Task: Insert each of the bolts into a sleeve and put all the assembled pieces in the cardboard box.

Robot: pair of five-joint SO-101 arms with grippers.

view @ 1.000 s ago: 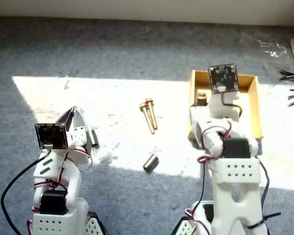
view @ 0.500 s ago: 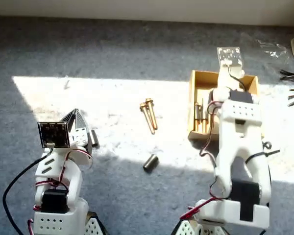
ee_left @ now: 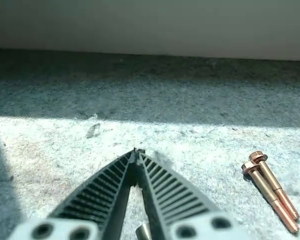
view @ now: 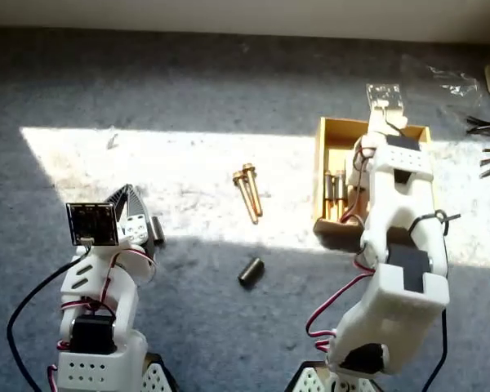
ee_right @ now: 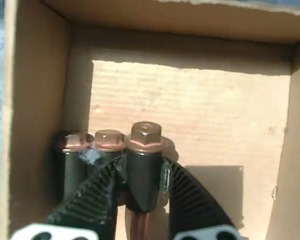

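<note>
Lower left, the left pincer (ee_left: 135,153) is closed, tips touching. A loose sleeve (view: 251,270) lies at centre on the tabletop (view: 196,327), two bolts (view: 249,193) beyond. Upper right, the right pincer (ee_right: 142,169) grips a sleeved bolt (ee_right: 146,135) inside the cardboard box (view: 340,125).

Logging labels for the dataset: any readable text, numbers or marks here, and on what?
None readable.
Head of the assembled bolt in the right gripper: any marking too blurred.
The cardboard box: plain, no print.
The camera board on the left arm: markings too small.
</note>
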